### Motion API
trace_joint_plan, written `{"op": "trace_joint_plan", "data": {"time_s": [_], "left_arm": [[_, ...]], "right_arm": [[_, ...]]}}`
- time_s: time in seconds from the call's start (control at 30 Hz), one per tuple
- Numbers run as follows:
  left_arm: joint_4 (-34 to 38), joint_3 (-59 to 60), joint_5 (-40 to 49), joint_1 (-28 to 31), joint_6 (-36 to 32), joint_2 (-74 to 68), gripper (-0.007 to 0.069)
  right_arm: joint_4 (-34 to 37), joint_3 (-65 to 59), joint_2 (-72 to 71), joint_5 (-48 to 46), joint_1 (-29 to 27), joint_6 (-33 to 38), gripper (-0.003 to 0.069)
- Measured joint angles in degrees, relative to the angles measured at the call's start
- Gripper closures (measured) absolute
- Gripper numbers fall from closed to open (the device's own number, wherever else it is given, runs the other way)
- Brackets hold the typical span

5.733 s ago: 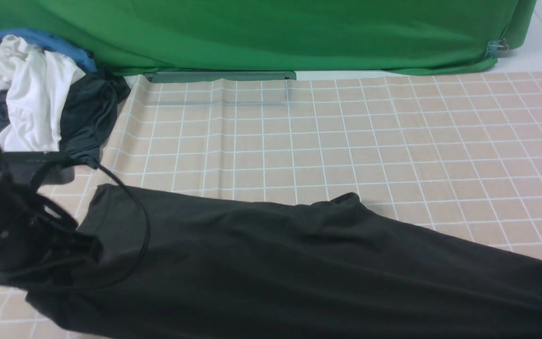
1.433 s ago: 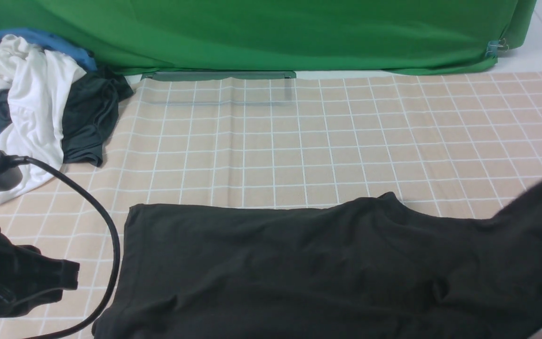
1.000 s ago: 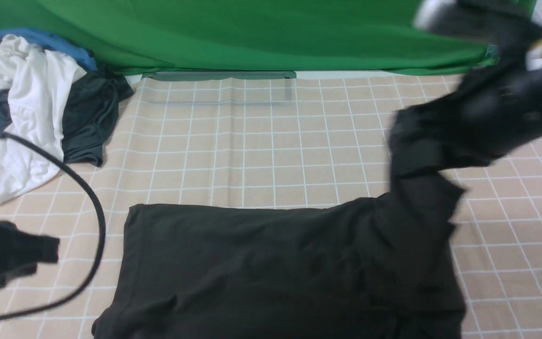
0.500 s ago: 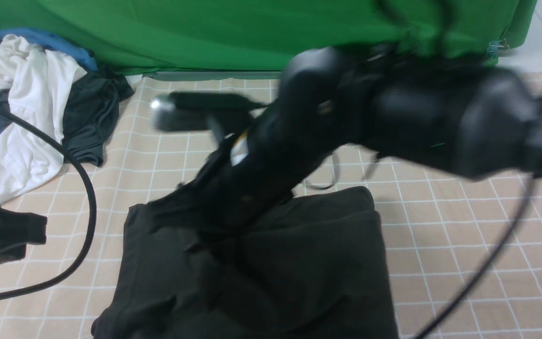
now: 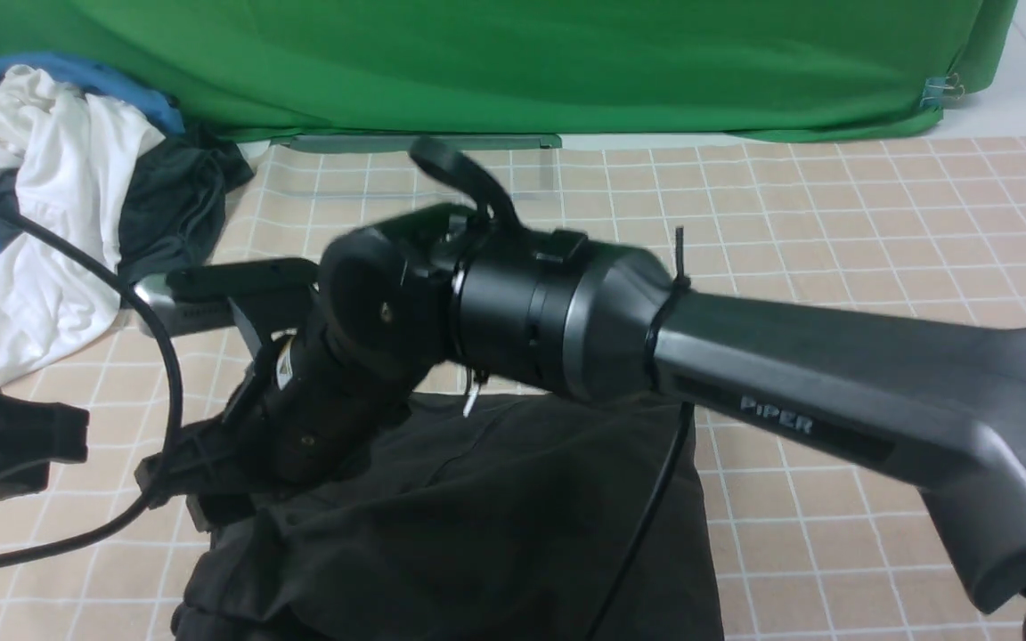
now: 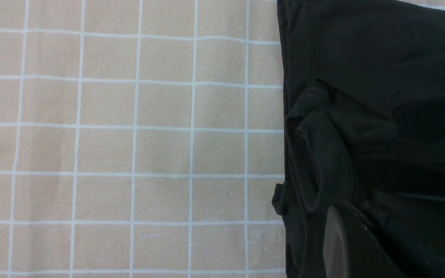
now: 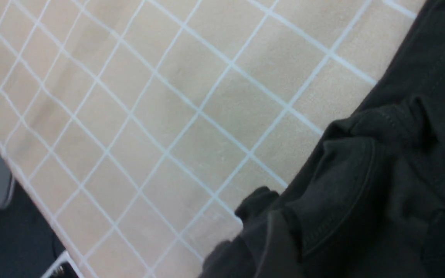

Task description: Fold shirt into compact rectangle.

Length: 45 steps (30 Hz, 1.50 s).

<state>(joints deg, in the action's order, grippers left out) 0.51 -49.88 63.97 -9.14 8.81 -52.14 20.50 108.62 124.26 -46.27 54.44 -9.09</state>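
- The checked tablecloth (image 5: 834,223) covers the table.
- The right arm (image 5: 789,401) reaches in from 4 o'clock.
- The black shirt (image 5: 495,525) lies doubled at the cloth's 6 o'clock.
- The right gripper (image 5: 183,485) sits at the shirt's 9 o'clock edge. It stands mostly open.
- The left gripper (image 5: 68,436) is closed, farther toward 9 o'clock and apart from the shirt.

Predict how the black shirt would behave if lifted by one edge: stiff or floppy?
Probably floppy and saggy: the shirt lies in soft wrinkles and its hem curls over itself. Pushed, it would probably bunch, as that edge does.
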Motion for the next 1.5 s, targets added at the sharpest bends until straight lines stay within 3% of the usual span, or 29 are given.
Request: {"op": "trace_joint_plan", "data": {"time_s": [0.07,0.13,0.2,0.3,0.33,0.47,0.7,0.87,0.97,1.1,1.23,1.3,1.37,1.5], "left_arm": [[0.0,0.0,0.0,0.0,0.0,0.0,0.0606],[0.6,0.0,-0.2,0.0,0.0,0.0,0.0606],[1.8,0.0,-0.8,0.0,-0.3,-0.2,0.0606],[6.1,0.0,-2.7,0.0,-2.4,-2.3,0.0606],[7.2,0.0,-3.2,0.0,-3.4,-3.5,0.0606],[12.9,0.0,-5.1,0.0,-8.3,-10.3,0.0606],[20.0,0.6,-7.7,0.0,-14.9,-24.8,0.0606],[21.3,8.6,-12.8,0.0,-16.3,-26.5,0.0606],[21.4,14.5,-15.1,0.0,-16.5,-26.4,0.0606],[22.3,18.1,-16.1,0.0,-16.5,-26.3,0.0606],[22.6,18.4,-16.5,0.0,-16.5,-25.6,0.0606],[22.6,18.7,-17.6,0.0,-16.5,-24.3,0.0606],[22.4,18.8,-17.6,0.0,-16.5,-23.0,0.0606],[20.0,17.4,-15.6,0.0,-14.6,-18.8,0.0606]], "right_arm": [[-2.3,2.2,-0.8,-4.2,-1.0,1.8,0.0156],[-7.7,4.7,-2.1,-10.6,-2.7,3.1,0.0205],[-13.6,6.3,-3.5,-15.5,-4.6,3.5,0.0295],[-19.2,7.1,-5.2,-21.0,-8.7,5.5,0.0529],[-19.5,7.1,-5.5,-21.9,-9.9,6.7,0.0573],[-19.3,5.2,-6.0,-23.0,-12.7,9.1,0.062],[-18.4,-0.7,-6.2,-23.4,-15.3,9.4,0.0621],[-15.3,-1.7,-6.2,-23.7,-16.4,11.0,0.0623],[-11.2,-1.7,-6.2,-23.7,-16.4,14.4,0.0623],[-3.5,-1.7,-6.2,-23.7,-16.2,23.9,0.0613],[-1.6,-1.7,-5.7,-22.7,-15.2,27.6,0.0531],[-1.1,-1.7,-4.3,-22.6,-14.5,30.2,0.0405],[-1.1,-1.7,-2.8,-22.6,-14.0,32.3,0.0331],[-1.2,-1.7,-0.2,-21.5,-12.4,37.0,0.0237]]}}
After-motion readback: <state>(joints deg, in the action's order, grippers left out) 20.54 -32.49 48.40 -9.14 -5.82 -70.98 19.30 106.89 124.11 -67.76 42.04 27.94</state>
